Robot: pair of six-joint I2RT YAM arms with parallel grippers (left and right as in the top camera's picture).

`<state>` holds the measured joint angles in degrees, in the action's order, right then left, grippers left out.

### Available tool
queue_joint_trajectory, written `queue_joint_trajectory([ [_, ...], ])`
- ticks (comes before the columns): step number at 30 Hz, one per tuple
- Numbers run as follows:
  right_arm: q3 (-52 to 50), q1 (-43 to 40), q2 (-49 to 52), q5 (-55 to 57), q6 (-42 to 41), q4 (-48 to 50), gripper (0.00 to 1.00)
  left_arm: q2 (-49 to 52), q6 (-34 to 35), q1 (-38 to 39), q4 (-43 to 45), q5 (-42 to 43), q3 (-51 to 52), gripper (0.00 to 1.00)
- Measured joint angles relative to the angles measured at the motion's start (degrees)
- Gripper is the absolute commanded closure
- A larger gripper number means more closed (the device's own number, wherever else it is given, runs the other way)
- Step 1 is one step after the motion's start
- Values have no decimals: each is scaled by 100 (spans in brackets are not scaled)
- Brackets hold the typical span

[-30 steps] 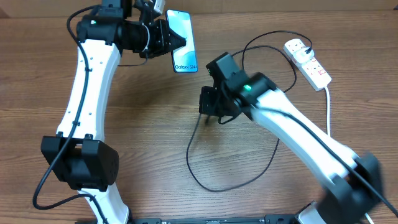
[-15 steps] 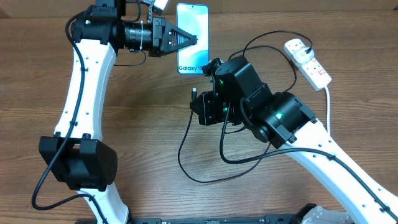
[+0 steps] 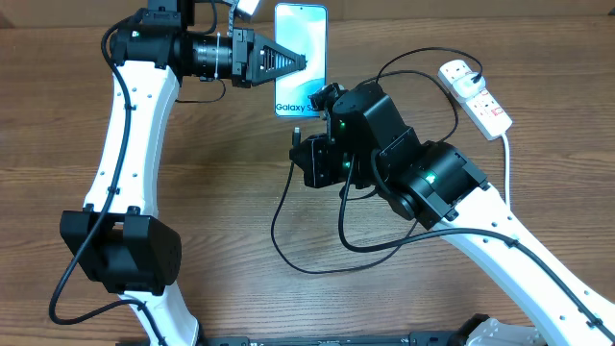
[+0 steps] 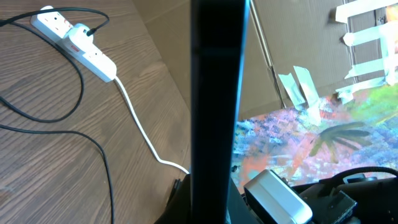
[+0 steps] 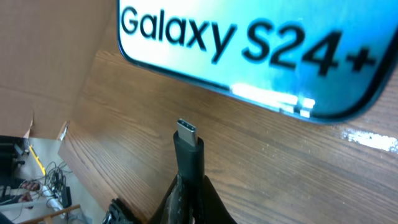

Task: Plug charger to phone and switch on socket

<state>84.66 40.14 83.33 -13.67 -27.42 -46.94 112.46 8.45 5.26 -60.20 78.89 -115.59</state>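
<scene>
My left gripper (image 3: 288, 62) is shut on the phone (image 3: 300, 53) and holds it off the table, lit screen up, at the top centre. In the left wrist view the phone (image 4: 214, 93) is a dark edge-on bar between the fingers. My right gripper (image 3: 301, 146) is shut on the charger's connector tip (image 3: 299, 131), just below the phone's lower end. In the right wrist view the tip (image 5: 188, 138) points at the phone's bottom edge (image 5: 249, 50), a short gap away. The socket (image 3: 478, 98) lies at the far right, with the charger's white plug (image 3: 459, 72) in it.
The black cable (image 3: 288, 261) loops over the table below my right arm and runs back to the socket. The socket's thick white cord (image 3: 506, 163) trails down the right side; it also shows in the left wrist view (image 4: 140, 124). A cardboard wall stands behind the table.
My left gripper carried the phone right and a little up. My right arm swung left and up with the connector, bringing the tip close under the phone's lower end.
</scene>
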Motion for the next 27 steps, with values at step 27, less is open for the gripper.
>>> queue_joint_trajectory([
  [27, 0, -334, 101, -442, -2, 90, 96, 0, -295, 0, -212, 114, 0, 96],
])
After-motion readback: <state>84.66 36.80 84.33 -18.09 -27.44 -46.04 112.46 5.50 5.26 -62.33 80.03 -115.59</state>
